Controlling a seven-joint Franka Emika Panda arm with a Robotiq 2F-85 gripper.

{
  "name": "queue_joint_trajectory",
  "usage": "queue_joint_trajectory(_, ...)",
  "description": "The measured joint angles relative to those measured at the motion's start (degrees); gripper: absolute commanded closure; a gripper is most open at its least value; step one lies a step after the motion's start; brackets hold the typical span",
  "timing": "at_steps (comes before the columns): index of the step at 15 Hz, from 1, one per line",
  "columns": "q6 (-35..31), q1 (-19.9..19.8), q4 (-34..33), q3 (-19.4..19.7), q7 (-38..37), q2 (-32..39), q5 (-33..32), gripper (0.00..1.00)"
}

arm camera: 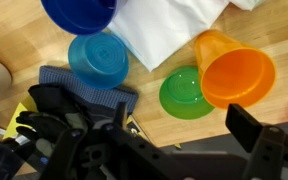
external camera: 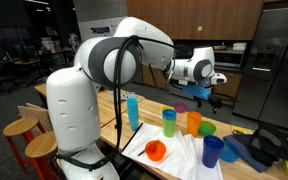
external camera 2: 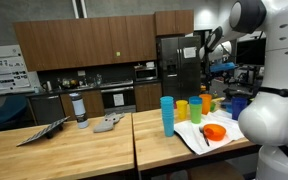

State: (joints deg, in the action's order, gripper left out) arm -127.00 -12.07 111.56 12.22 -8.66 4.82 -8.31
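1. The claw (external camera: 207, 93) hangs released above the cups, its jaws spread wide and holding nothing; it touches none of them.
2. In the wrist view the nearest things are an orange cup (arm camera: 236, 72) and a green bowl (arm camera: 187, 93); they sit just beside each other on the bare wood of the table (arm camera: 19, 25), close by a white cloth (arm camera: 169, 28); whether the two touch I cannot tell.
3. A light-blue bowl (arm camera: 97, 58) and a dark-blue cup (arm camera: 77, 10) stand further along, apart from that pair; they should not get in the way.
4. To my eye the claw is not yet centred over either the orange cup or the green bowl; I would square it over one rim first, then come straight down rather than at a slant.
5. For the orange cup, I judge a rim pinch best: one finger inside the mouth, the other outside on the wall facing away from the green bowl; that keeps the neighbour from being knocked.
6. These look like light plastic cups and bowls, likely to skid or tip; so I would lower slowly, close gently, and lift only once the wall is firmly pinched.
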Motion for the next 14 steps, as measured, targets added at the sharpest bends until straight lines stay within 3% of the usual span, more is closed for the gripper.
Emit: queue_joint_trajectory(14, 6.89, 0.77, -7.92, -1.41, -0.05, 9.65, 4.6, 0.0)
